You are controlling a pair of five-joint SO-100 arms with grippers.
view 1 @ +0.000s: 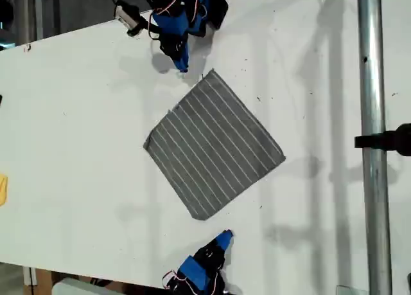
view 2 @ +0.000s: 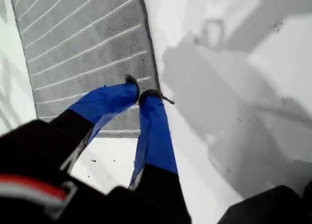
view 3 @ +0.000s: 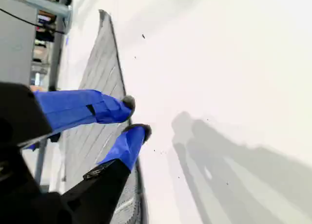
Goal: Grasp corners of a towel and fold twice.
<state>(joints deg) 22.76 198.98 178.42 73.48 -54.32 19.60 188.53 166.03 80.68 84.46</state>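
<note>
towel [view 1: 214,145]: flat, unfolded, lying as a diamond mid-worktop; no fold made.
my first gripper [view 2: 139,93]: jaws nearly closed, empty, tips over the towel's edge close to a corner.
my second gripper [view 3: 134,117]: jaws narrowly parted, empty, over the towel's edge.
progress: none visible; both grasps and both folds left.
which arm is which, exterior view: cannot tell.
</note>
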